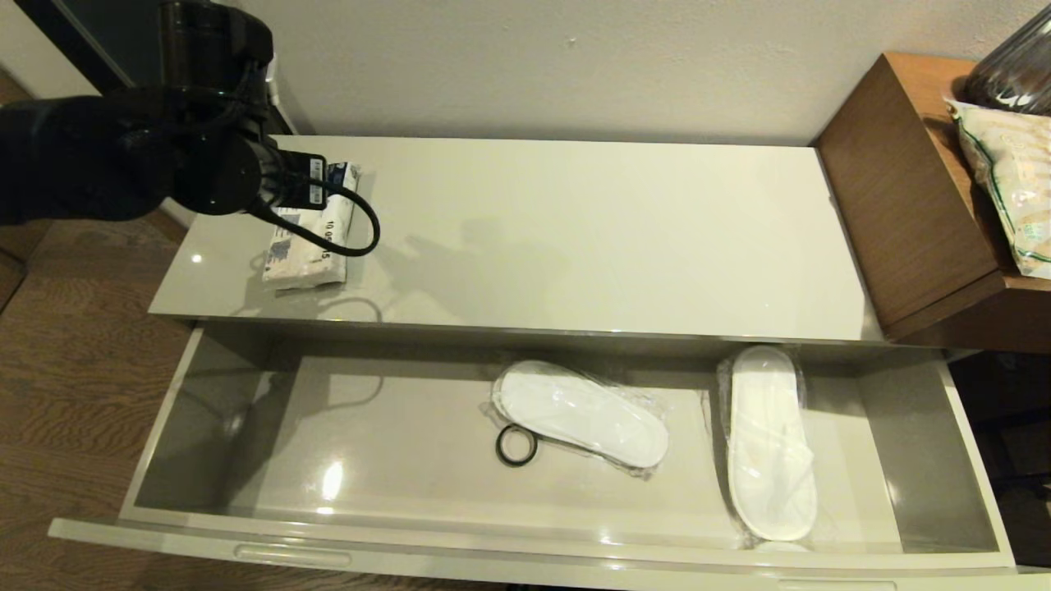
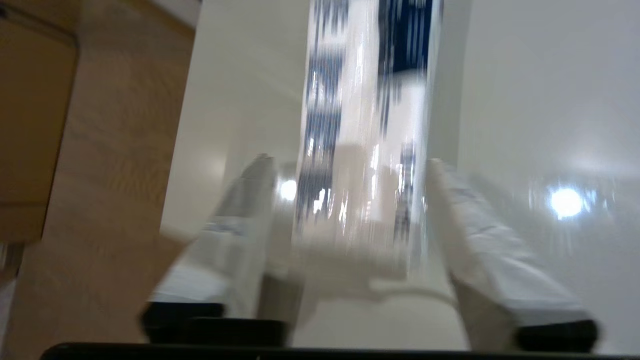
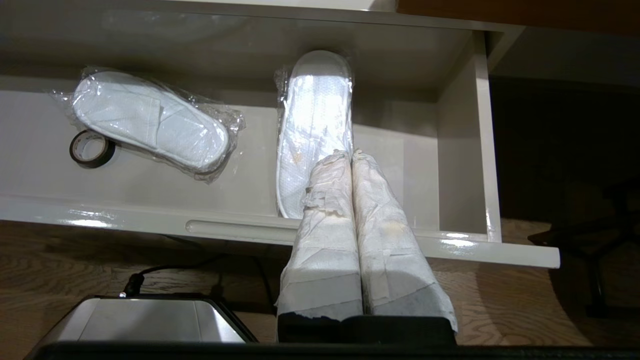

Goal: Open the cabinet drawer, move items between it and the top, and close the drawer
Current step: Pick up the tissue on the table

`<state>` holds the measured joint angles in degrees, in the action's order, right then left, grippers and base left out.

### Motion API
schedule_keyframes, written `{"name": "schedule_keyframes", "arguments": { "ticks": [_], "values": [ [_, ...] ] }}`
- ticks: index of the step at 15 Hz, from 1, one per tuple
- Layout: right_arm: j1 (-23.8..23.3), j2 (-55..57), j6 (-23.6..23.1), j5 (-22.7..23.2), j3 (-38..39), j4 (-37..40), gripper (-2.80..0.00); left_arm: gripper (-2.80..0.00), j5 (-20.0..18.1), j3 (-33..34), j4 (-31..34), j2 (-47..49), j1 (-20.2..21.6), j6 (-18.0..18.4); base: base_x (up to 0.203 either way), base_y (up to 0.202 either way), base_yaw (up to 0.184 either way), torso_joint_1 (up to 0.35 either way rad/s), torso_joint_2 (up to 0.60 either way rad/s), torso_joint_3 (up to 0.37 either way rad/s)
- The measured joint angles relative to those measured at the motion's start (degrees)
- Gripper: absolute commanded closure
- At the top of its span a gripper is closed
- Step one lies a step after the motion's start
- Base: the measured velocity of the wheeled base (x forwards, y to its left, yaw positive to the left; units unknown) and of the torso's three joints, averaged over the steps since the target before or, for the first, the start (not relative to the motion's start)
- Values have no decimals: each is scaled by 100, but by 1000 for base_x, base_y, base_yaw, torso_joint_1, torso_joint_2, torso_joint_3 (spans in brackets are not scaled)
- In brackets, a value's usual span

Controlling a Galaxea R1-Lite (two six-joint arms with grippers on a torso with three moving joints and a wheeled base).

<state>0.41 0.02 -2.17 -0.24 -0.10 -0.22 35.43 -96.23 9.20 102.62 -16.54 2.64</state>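
Tissue pack, white plastic wrap with blue patches and black digits, lies flat at the left end of the cabinet top, soft and slightly crumpled. The left claw hovers just above it, fingers spread to either side of the wrap and apparently clear of it. The cabinet drawer stands pulled fully out below, holding two wrapped white slippers and a roll of dark tape. The gripping step is still under way; judging by this, the next move calls for closing the fingers on the wrap, and only later pushing the long front panel shut. The right claw is parked in front of the drawer's right end, fingers pressed together.
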Motion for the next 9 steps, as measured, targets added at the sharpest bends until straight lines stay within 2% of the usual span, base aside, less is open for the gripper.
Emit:
{"name": "schedule_keyframes", "arguments": {
  "ticks": [4, 6, 9],
  "values": [
    [2, 0, -1, -2, 0, 0, 0, 0, -15, 1275, 539, -934, -378, -555, 0, 0, 0, 0, 0, 0],
    [2, 0, 0, 0, 0, 0, 0, 0, 38, 1502, 571, -1124, -579, -788, 0, 0, 0, 0, 0, 0],
    [-1, 0, 0, 2, 0, 0, 0, 0, 192, 1559, 745, -1255, -834, -944, 0, 0, 0, 0, 0, 0]
  ]
}}
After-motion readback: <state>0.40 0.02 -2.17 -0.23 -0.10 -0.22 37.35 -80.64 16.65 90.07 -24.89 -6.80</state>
